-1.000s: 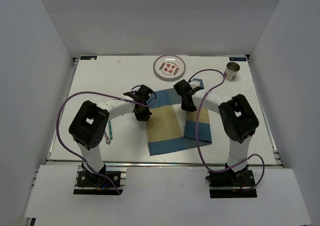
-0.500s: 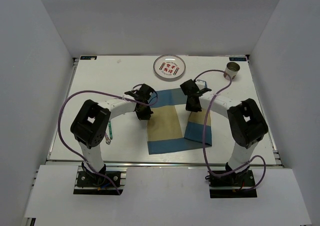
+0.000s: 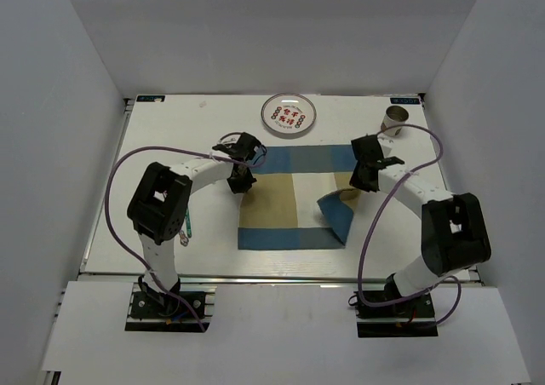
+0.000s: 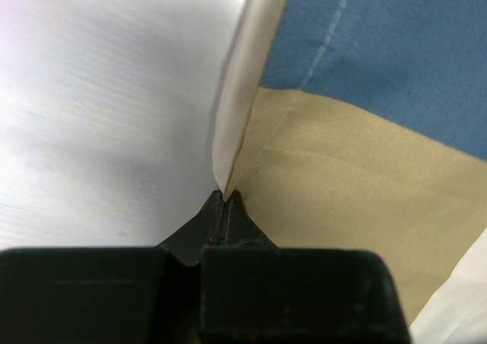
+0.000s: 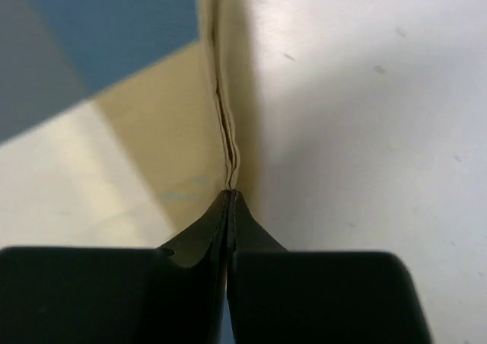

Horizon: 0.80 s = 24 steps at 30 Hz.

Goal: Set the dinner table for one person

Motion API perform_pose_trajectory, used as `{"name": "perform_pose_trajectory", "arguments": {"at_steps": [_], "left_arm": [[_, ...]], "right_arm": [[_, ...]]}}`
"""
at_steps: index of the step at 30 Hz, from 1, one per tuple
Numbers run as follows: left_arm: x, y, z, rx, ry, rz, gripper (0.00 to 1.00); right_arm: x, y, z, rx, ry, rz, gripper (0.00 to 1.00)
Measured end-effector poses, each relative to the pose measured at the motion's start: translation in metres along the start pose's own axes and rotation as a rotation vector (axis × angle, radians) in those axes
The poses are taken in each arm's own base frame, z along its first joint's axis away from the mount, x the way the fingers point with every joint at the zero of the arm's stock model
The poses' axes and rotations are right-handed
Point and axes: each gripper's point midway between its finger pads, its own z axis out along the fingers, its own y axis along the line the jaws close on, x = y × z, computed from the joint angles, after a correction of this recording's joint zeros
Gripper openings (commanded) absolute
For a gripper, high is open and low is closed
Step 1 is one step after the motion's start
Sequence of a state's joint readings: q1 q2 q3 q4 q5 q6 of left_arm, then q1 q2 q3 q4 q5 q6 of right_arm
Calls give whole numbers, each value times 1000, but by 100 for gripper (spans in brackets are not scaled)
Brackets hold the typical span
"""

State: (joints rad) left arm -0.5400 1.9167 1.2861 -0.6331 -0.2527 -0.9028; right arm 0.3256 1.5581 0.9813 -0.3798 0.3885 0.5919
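- The left gripper (image 4: 224, 199) was clamped together on the left edge of the placemat (image 3: 281, 202), and the cloth rose in a fold straight ahead of its tips.
- The right gripper (image 5: 230, 195) was clamped on the opposite edge, with a thin doubled seam running away in front of it.
- The worktop (image 3: 170, 129) spread beneath and around both grippers, and the placemat lay on it between them, mostly flat.
- On the near side of the right gripper, toward the left one, one corner of the cloth was folded over onto itself.
- A plate (image 3: 289, 113) sat beyond the left gripper, apart from the cloth. A cup (image 3: 393, 120) stood just beyond the right gripper.
- The folded corner would likely stay creased if the right gripper let go there, because nothing was pulling that part flat.
- If the two grippers pulled apart unevenly, the thin edge might slip from one of them, or the cloth might skew on the worktop.
- A swing of the right gripper away from the arms could knock the cup over, since it stood close by.
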Motion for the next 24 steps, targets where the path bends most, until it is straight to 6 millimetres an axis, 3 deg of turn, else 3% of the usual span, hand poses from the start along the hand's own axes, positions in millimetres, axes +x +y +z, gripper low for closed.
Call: {"name": "perform_pose_trajectory", "arguments": {"at_steps": [4, 5, 7, 8, 11, 13, 14, 15, 17, 20, 24], "left_arm": [[-19, 10, 1, -41, -34, -24, 0], [-24, 13, 2, -52, -43, -32, 0], [-31, 19, 2, -69, -51, -42, 0], [-34, 23, 2, -78, -55, -47, 0], [-42, 28, 2, -89, -63, -54, 2], [-44, 30, 2, -91, -63, -49, 16], [-44, 30, 2, -89, -61, -44, 42], [-43, 30, 1, -87, -57, -34, 60], [-41, 29, 0, -80, -46, -29, 83], [-37, 28, -3, -74, -31, -23, 94], [-38, 24, -18, -61, -28, -19, 97]], "right_arm": [[23, -36, 1, 63, 37, 33, 3], [25, -42, -1, 72, 37, 43, 20], [22, -50, -7, 82, 17, 71, 70], [19, -52, -11, 85, 4, 89, 82], [5, -56, -24, 78, -52, 109, 89], [-3, -55, -30, 64, -76, 108, 89], [-5, -53, -32, 54, -80, 96, 89], [-7, -50, -33, 38, -78, 87, 89], [-9, -41, -31, 6, -60, 61, 89], [1, -25, -23, -43, -10, 13, 89], [27, -12, -13, -77, 70, -50, 89]]}}
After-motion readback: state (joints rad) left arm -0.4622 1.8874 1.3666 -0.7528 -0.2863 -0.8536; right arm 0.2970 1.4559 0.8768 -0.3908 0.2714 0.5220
